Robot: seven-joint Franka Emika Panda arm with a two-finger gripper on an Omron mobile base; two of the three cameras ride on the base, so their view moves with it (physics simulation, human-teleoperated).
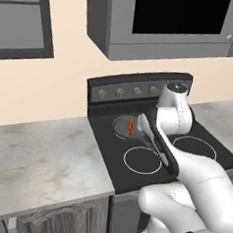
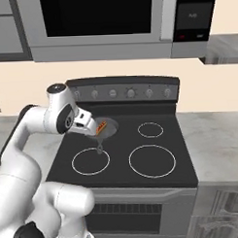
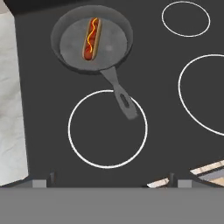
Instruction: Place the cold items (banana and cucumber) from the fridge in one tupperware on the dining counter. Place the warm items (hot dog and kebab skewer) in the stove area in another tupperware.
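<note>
At the far left, in the left base view, a pale marbled counter runs up to the edge of the black stove. In the hand view that counter shows as a light strip down the left edge, beside the dark glass cooktop. Next to the right comes the grey frying pan, sitting on the rear left burner; the hot dog lies in its middle, a reddish sausage in a bun with a wavy yellow line of mustard along it, lengthwise toward the back of the stove. The pan's dark handle reaches from the pan's rim toward the front, its end lying over the white ring of the front left burner. In the left base view the pan and hot dog peek out just left of the white arm, and in the right base view the hot dog shows just beside the hand, with the pan under it. The gripper hangs above the front of the cooktop, well apart from the pan, its fingers spread wide and holding nothing; only their small dark tips show. Further right lie the two right-hand burner rings, bare. Above the stove a row of knobs lines the back panel, and a microwave hangs over it.
</note>
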